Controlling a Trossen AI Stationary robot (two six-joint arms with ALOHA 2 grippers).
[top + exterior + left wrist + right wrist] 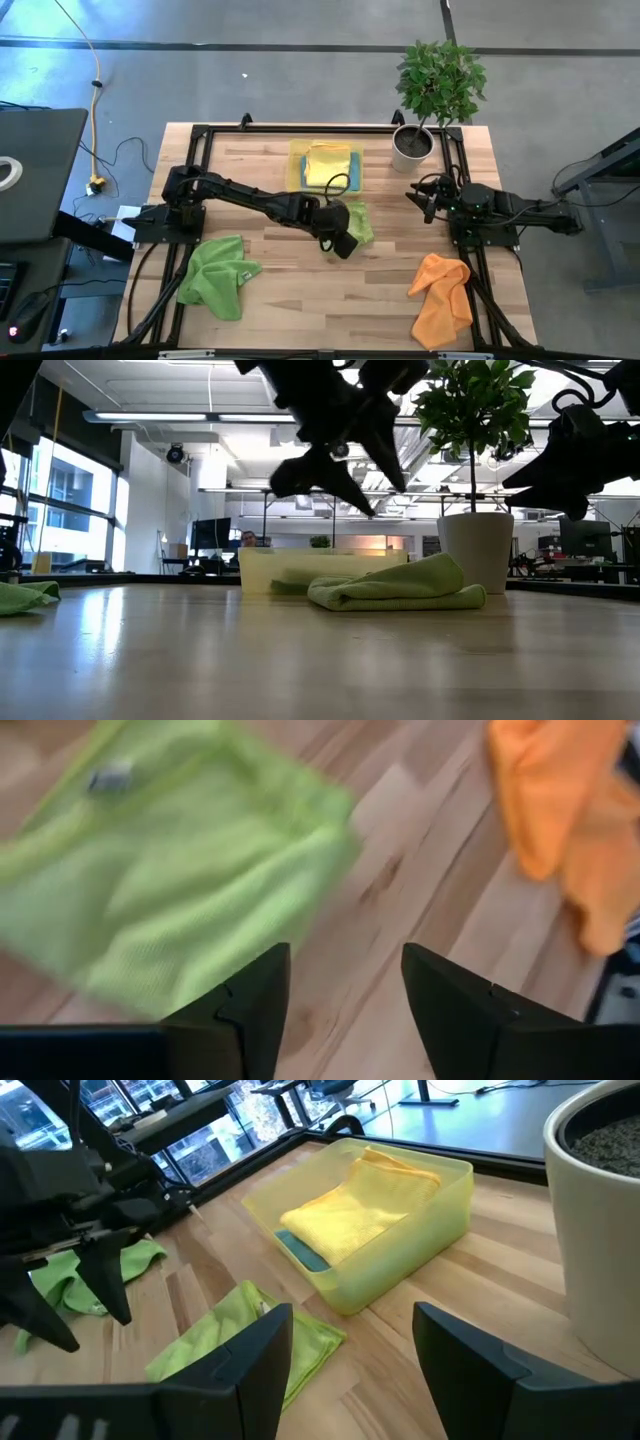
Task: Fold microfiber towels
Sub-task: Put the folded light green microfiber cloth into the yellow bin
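Evidently, the left gripper (341,243) hung over the middle of the tabletop (300,300), jaws wide and empty, just beside the folded green towel (358,222) and clear above it in the low view. That towel lay flat and compact on the wood just in front of the yellow tray (297,165), a position consistent with a fold finished and the piece awaiting transfer. Inside the tray the yellow towel (325,163) sat folded on top of the blue towel (353,180), of which only an edge showed; the stacking suggested the tray served as the collection point.

Two pieces remained unfolded: a crumpled green towel (217,274) at the near left and a crumpled orange towel (442,295) at the near right, each well apart from the tray and within reach of its nearer arm.

The right gripper (424,194) waited at the right side near the potted plant (436,90), jaws likewise wide and holding nothing, facing the tray and the folded green piece.

In my judgement, three of five towels were done, and the open left jaws suited either a lift into the tray or a reach for the next cloth.
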